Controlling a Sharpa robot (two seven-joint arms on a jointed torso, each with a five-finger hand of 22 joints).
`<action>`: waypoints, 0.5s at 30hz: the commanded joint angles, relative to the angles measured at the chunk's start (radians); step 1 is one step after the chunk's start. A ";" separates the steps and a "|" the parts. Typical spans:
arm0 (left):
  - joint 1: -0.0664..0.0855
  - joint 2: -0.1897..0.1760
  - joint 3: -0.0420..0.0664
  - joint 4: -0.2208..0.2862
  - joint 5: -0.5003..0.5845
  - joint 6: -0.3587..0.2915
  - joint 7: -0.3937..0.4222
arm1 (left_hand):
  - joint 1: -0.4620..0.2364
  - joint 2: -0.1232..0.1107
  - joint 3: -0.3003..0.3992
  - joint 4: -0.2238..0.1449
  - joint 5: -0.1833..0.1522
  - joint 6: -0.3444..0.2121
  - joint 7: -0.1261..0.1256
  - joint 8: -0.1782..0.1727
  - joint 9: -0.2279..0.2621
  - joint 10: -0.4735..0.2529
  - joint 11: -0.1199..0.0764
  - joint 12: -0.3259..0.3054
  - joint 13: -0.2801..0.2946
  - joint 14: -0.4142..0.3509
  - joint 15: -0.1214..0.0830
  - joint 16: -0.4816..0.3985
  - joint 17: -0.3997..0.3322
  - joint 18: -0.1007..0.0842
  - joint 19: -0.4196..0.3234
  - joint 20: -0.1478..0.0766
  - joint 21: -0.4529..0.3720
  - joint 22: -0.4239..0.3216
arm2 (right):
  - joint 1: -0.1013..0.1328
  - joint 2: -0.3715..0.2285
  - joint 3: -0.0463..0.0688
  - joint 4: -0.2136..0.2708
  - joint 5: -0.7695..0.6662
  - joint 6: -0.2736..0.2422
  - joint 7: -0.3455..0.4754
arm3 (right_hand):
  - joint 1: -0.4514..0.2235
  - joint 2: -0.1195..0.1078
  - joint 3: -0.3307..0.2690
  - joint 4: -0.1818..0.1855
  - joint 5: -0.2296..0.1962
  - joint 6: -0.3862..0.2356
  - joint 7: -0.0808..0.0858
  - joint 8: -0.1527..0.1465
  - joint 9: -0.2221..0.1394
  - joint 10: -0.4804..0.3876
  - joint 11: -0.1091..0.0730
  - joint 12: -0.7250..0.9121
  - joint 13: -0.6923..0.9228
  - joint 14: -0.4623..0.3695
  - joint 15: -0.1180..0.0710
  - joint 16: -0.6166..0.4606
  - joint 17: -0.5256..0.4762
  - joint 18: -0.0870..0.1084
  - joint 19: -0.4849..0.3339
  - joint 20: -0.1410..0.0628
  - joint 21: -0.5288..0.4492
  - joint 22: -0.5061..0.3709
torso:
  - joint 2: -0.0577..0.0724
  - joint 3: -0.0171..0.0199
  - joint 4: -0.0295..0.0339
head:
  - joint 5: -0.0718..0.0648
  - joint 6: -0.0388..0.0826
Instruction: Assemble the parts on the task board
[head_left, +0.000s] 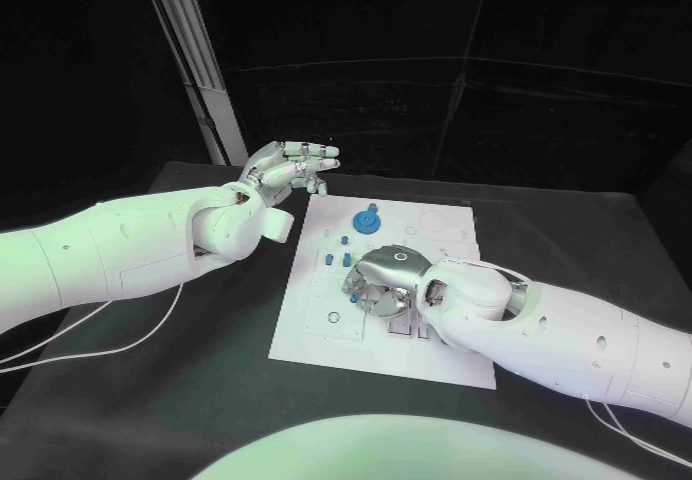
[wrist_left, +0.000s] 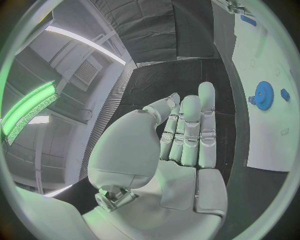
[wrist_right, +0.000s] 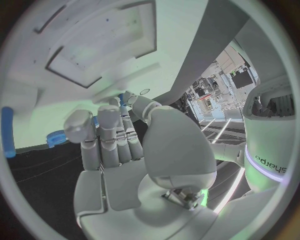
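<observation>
Lying just beyond the right robot hand (head_left: 387, 280), a blue gear (head_left: 368, 218).

The head camera looks down from above onto the black table (head_left: 173, 400) and sees the whole white board (head_left: 325, 300) from some distance. The left wrist camera sits close behind the left hand (wrist_left: 181, 145) and faces along its fingers. The right wrist camera sits close behind the right hand (wrist_right: 119, 150), just over the board. All three views share the board.
</observation>
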 joint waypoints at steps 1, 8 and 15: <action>0.002 0.001 0.001 0.000 0.003 0.018 -0.001 | 0.000 0.006 -0.003 -0.003 0.001 -0.004 0.001 0.007 0.000 -0.010 0.000 0.006 -0.002 -0.005 -0.001 -0.005 -0.001 0.014 -0.007 -0.001 -0.004 -0.001 | 0.001 -0.001 0.000 0.003 -0.009 -0.058 -0.013 | -0.007 -0.004 -0.010 0.001 0.007 -0.015 -0.001 -0.002 0.001 -0.011 -0.001 0.005 0.002 -0.006 0.005 -0.004 -0.003 0.002 -0.008 0.002 -0.005 -0.006 | 0.000 0.0001 -0.0004 | 0.000 0.001; 0.002 0.001 0.001 -0.002 0.003 0.023 -0.006 | 0.000 0.006 -0.003 -0.003 0.001 -0.004 0.001 0.007 0.000 -0.010 0.000 0.006 -0.002 -0.005 -0.001 -0.005 -0.001 0.014 -0.007 -0.001 -0.004 -0.001 | -0.001 -0.019 0.000 0.023 -0.001 -0.116 -0.007 | -0.010 -0.007 -0.018 0.006 0.013 -0.028 -0.001 -0.001 0.002 -0.018 -0.001 0.010 0.003 -0.006 0.005 -0.003 -0.004 0.003 -0.011 0.003 -0.008 -0.011 | -0.001 0.0010 -0.0007 | -0.001 0.004; 0.002 -0.001 0.001 -0.005 0.003 0.027 -0.010 | -0.001 0.006 -0.003 -0.003 0.000 -0.005 0.001 0.007 0.000 -0.012 0.000 0.007 -0.002 -0.006 -0.001 -0.005 -0.002 0.014 -0.007 0.000 -0.004 -0.001 | -0.004 -0.087 0.001 0.080 0.012 -0.157 -0.013 | -0.001 0.003 -0.016 0.009 0.035 -0.008 -0.001 0.011 0.008 -0.008 -0.003 0.025 0.005 -0.006 0.003 0.000 -0.004 0.002 -0.007 0.002 -0.004 -0.004 | -0.003 0.0010 -0.0046 | -0.008 0.012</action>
